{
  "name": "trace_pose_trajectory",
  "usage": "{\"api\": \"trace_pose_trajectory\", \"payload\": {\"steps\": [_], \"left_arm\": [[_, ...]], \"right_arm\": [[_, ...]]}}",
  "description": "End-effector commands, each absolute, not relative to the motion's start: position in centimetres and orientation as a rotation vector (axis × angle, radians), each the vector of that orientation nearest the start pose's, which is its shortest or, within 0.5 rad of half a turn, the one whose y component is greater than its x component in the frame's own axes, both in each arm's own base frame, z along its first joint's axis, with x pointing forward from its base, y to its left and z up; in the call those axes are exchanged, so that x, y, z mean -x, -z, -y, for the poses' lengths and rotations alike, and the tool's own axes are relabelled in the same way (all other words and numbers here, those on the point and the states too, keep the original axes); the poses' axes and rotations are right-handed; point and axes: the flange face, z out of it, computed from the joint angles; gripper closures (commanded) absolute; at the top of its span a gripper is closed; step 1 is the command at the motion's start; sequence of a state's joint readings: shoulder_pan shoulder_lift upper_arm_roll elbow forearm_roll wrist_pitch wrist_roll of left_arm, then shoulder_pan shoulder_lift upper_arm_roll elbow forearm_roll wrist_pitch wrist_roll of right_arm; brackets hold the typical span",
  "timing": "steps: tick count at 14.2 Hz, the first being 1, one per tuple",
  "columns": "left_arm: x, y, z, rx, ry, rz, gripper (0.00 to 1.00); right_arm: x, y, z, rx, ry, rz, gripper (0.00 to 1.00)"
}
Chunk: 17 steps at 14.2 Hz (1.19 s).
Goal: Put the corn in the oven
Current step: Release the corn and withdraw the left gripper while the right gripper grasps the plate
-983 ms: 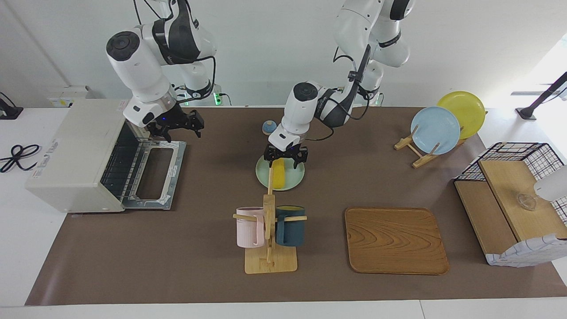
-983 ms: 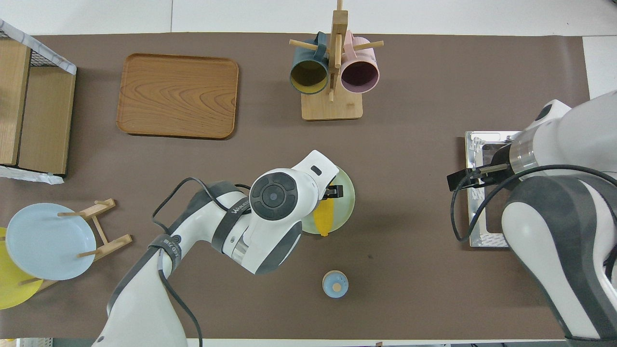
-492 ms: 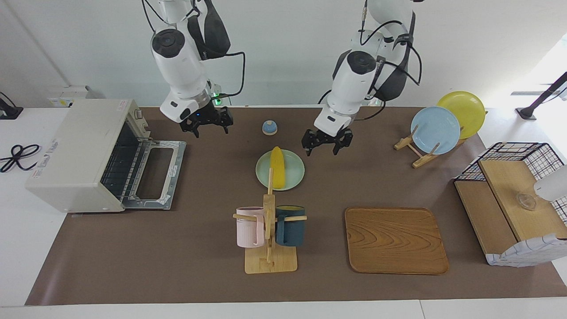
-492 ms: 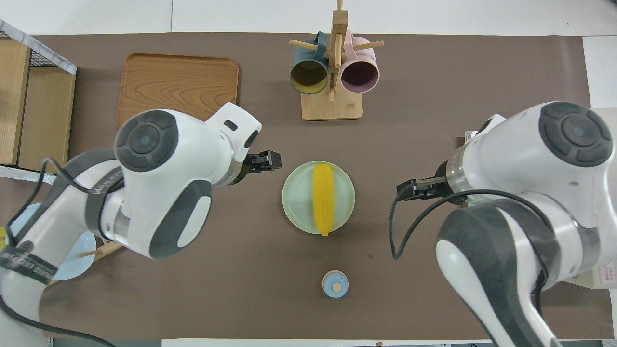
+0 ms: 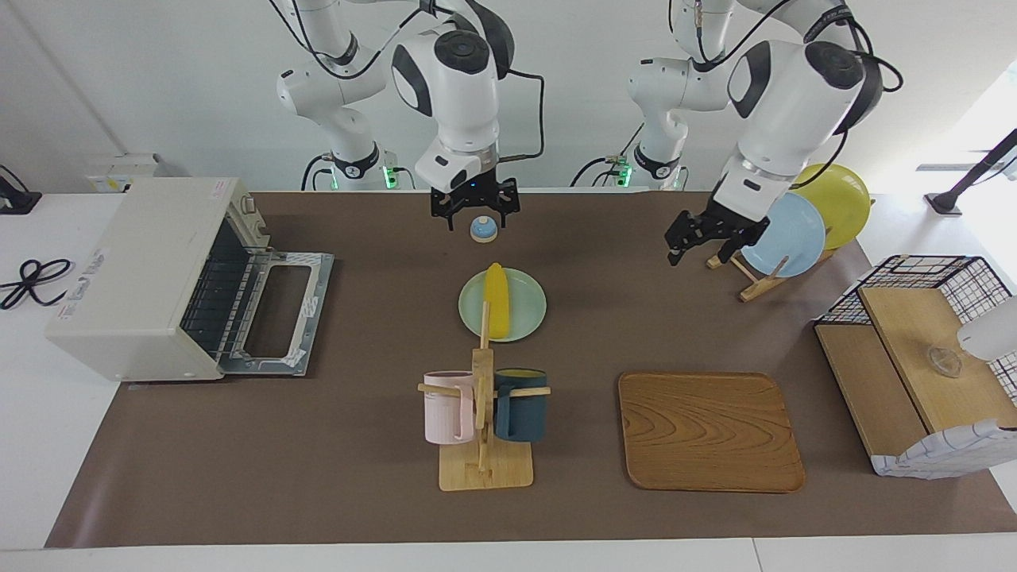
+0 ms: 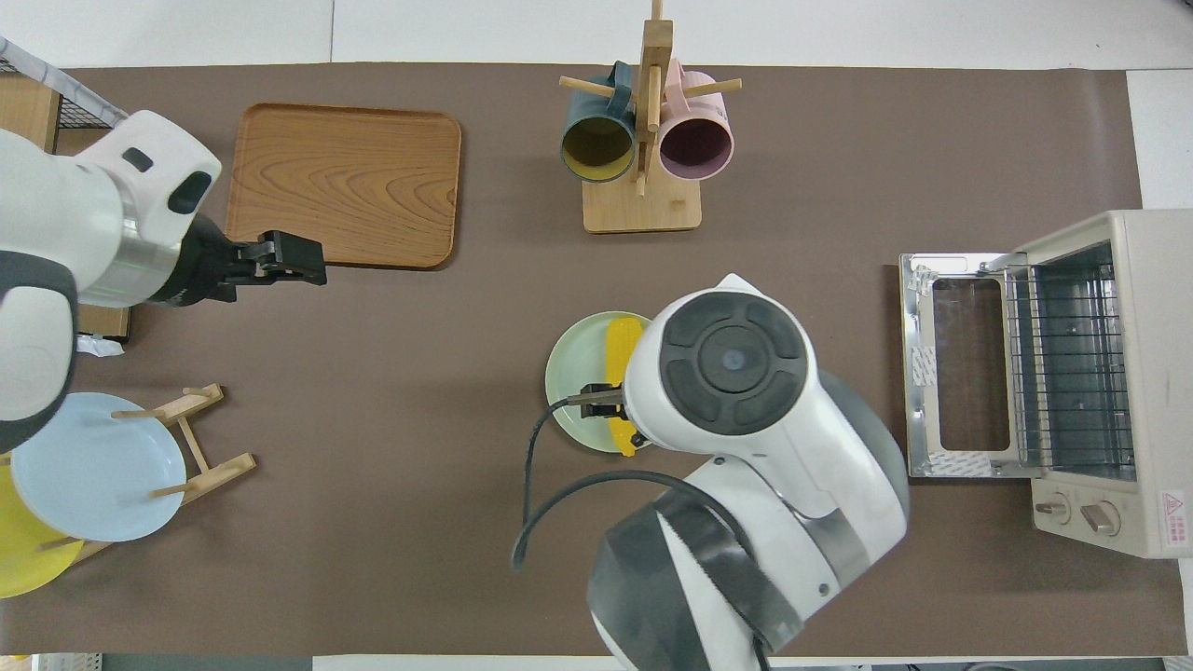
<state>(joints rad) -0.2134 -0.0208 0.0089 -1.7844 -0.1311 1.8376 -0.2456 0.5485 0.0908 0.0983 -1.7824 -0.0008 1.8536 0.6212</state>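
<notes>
On the round pale-green plate (image 5: 528,311) at mid-worktop lies the corn (image 5: 497,300), a knobbly yellow cob, its long axis running toward and away from the robots. Raised over the plate and corn, the right hand (image 5: 474,208) has its 2 fingers apart, empty. Over bare mat by the plate rack (image 5: 743,266), the left hand (image 5: 697,236) hangs likewise spread. At the right arm's end, the boxy off-white oven (image 5: 151,274) has its door dropped open.
</notes>
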Motion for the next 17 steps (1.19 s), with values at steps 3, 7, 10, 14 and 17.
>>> {"api": "trace_pose_trajectory", "payload": {"steps": [3, 7, 10, 14, 17], "left_arm": [[-55.0, -57.7, 8.4, 3.193, 0.025, 0.034, 0.0], [-53.0, -58.7, 7.5, 3.154, -0.09, -0.102, 0.0], [-51.4, -58.3, 7.6, 3.124, -0.182, -0.132, 0.0], [-52.0, -58.4, 8.5, 3.129, -0.13, -0.134, 0.0], [-54.0, -60.3, 7.8, 3.151, -0.046, -0.098, 0.0]], "right_arm": [[-48.5, -43.5, -46.4, 3.245, 0.055, 0.078, 0.0], [-47.6, -38.1, -48.5, 3.282, 0.182, 0.171, 0.0], [-45.8, -34.5, -49.3, 3.25, 0.201, 0.259, 0.05], [-45.0, -32.5, -48.4, 3.246, 0.183, 0.378, 0.52], [-44.2, -30.9, -47.6, 3.236, 0.185, 0.424, 0.53]]}}
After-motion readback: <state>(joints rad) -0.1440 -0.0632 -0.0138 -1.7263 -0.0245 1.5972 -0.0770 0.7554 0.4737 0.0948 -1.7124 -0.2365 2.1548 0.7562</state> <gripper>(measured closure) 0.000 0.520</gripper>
